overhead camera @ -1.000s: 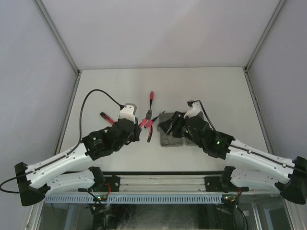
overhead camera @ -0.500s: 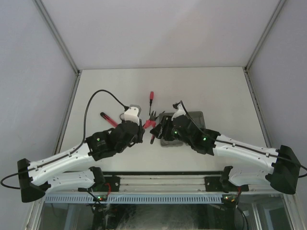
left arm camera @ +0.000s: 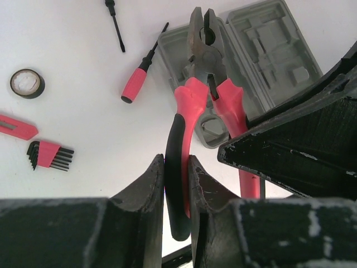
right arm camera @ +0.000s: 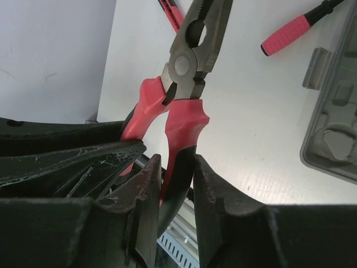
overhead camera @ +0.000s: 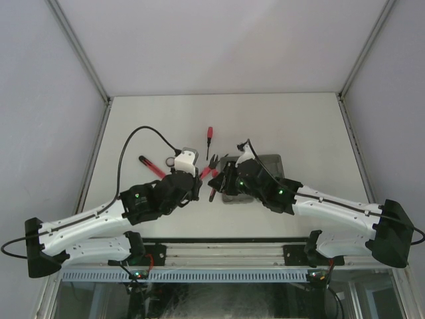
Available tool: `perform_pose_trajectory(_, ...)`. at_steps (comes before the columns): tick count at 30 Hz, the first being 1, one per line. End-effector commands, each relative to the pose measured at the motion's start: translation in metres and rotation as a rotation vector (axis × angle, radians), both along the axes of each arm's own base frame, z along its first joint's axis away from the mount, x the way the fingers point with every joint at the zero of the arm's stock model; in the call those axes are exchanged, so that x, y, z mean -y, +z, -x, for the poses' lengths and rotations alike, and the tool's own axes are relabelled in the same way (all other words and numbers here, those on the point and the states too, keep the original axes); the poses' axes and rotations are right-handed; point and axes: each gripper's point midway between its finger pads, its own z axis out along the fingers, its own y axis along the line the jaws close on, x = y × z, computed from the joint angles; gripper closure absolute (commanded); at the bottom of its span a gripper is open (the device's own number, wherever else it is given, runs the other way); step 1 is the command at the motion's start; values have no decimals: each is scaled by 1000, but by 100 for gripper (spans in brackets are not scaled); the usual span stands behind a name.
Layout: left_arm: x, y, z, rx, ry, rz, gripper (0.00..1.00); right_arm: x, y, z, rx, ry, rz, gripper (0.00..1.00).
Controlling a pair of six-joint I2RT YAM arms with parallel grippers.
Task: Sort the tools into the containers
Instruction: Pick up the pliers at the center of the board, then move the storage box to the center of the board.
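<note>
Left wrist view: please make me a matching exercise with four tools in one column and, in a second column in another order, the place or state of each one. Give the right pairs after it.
Things
1. pliers
2. red-handled screwdriver
3. dark ring
4. hex keys

Places or states
A. round, lying flat on the table, apart from the other tools
B. a fanned set, lying on the table
C. clamped by one handle in the left gripper
D. lying on the table, tip towards the grey tray

Pairs: 1-C, 2-D, 3-A, 4-B
</note>
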Motion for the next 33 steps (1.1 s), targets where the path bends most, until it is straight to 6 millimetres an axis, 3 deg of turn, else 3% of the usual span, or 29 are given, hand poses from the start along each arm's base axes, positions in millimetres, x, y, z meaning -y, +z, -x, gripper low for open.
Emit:
perform_pose_trajectory(1, 14, 33, -7, 82, 3, 110, 99, -11, 25, -3, 14, 5, -77, 79)
perform_pose_trajectory(8, 24, 36, -2, 77, -42, 138, 83, -7, 31, -6, 26, -3, -88, 97)
perform_pose_trajectory(19, 40, 42, 15, 74, -169, 236, 58, 6, 27, -15, 55, -37, -86, 100)
perform_pose_trajectory(25, 36, 42, 12, 79, -148, 230, 55, 23, 24, -20, 93, -72, -35, 100)
perform_pose_trajectory(33, 14, 39, 3, 87, -44, 224, 55, 68, 6, -27, 116, -162, 56, 100)
